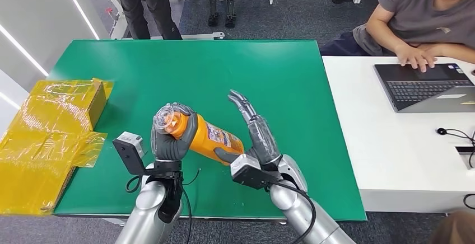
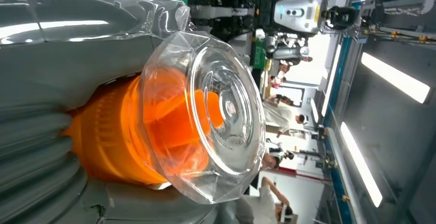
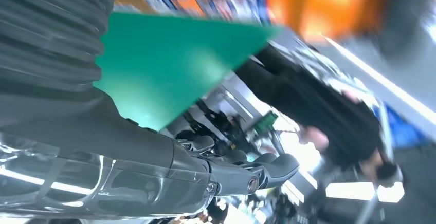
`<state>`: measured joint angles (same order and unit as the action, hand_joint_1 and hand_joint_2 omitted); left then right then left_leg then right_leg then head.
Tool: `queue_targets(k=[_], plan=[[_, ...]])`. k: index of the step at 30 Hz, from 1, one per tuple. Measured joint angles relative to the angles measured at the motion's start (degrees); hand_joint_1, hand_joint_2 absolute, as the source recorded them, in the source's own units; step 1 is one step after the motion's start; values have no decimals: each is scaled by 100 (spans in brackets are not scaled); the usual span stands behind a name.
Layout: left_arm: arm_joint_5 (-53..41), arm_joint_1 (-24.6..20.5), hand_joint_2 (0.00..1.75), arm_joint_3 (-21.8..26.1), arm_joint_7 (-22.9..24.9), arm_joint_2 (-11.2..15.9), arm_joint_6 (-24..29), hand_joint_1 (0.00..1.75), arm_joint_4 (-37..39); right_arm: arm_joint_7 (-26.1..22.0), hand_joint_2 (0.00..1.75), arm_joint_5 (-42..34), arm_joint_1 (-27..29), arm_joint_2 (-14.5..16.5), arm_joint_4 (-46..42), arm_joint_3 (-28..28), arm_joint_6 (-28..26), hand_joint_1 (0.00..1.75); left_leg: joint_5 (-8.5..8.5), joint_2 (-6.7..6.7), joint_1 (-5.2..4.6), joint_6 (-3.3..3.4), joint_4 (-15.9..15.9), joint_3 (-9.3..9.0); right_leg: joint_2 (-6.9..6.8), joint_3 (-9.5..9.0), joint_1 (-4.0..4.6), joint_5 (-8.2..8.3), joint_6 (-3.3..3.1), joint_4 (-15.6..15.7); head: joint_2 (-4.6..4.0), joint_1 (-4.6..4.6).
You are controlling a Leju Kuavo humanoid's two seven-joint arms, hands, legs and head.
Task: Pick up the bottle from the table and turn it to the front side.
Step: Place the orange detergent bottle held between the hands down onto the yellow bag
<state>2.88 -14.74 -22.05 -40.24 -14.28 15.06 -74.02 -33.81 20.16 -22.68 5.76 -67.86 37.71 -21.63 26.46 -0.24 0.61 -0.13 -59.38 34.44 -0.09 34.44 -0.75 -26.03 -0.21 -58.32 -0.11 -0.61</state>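
Left hand (image 1: 171, 137) fingers are wrapping the orange bottle (image 1: 215, 139) near its clear cap (image 1: 167, 118), lifting it above the green table (image 1: 280, 76). Right hand (image 1: 255, 137) is beside the bottle's base, fingers spread; rotating should be slow, label kept visible.

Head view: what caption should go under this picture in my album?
Robot's left hand holds an orange bottle above the green table, right hand open beside it.

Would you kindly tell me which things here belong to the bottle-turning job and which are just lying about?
Job: orange bottle, left hand gripping its cap end, right hand beside it, fingers spread.
Lying about: yellow box, laptop, person typing.
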Motion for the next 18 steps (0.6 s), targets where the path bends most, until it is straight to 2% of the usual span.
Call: queue_targets(k=[3, 8, 15, 18], plan=[[-152, 8, 175, 31, 0, 52, 26, 175, -6, -296, 175, -621, 160, 15, -268, 55, -325, 0, 1, 0, 0, 0, 0, 2, 1, 2, 0, 0, 0, 1, 0, -1], [-462, 6, 175, 151, 0, 130, 53, 175, -40, -423, 175, -944, 429, 7, -656, 223, -592, 0, 1, 1, 1, 0, 0, 2, 2, 5, 1, -1, 0, 1, 0, -1], [-1694, -91, 175, 328, 80, 505, 18, 175, -519, -547, 175, -1095, 979, -37, -1304, 251, -775, 0, 0, 7, 2, -1, 3, 1, 7, 7, 2, -1, -1, -1, 0, -1], [-2901, -91, 175, 396, 172, 703, 415, 175, -632, -583, 175, -1008, 1177, -45, -1492, 244, -847, 0, 0, 7, 2, -1, 4, 1, 7, 7, 2, -1, -1, -1, 0, 0]])
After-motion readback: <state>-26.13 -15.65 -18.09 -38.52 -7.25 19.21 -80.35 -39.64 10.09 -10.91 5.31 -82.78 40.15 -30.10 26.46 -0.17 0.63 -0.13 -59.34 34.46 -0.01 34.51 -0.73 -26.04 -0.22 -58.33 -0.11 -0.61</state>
